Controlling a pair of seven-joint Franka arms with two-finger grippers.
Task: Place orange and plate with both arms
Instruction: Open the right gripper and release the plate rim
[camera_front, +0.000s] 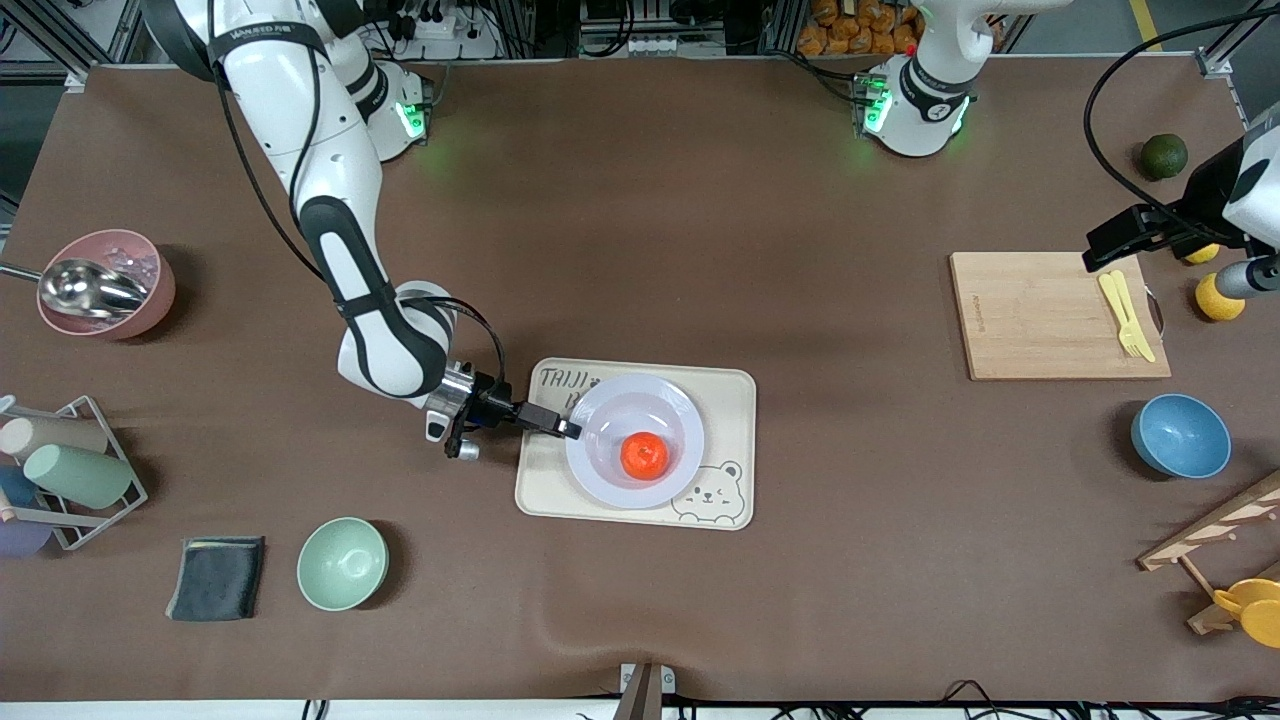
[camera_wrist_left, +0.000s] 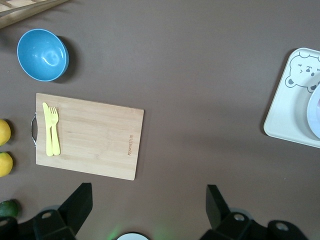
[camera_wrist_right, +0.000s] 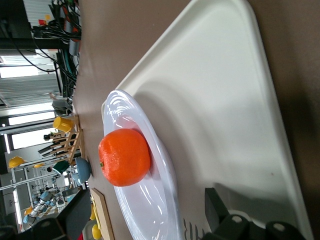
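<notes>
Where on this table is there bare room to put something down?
Bare cloth lies between the bear tray and the cutting board, and between the tray and the robot bases. Crowded: the tray, filled by the plate with the orange, and the table end around the cup rack.

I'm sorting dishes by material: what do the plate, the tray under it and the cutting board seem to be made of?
The plate looks like glossy plastic or glazed ceramic; the right wrist view shows bright highlights along its rim. The tray looks like matte cream plastic, with a printed bear and soft rounded edges. The cutting board looks like bamboo or light wood, with visible grain strips and an unglossed surface.
</notes>
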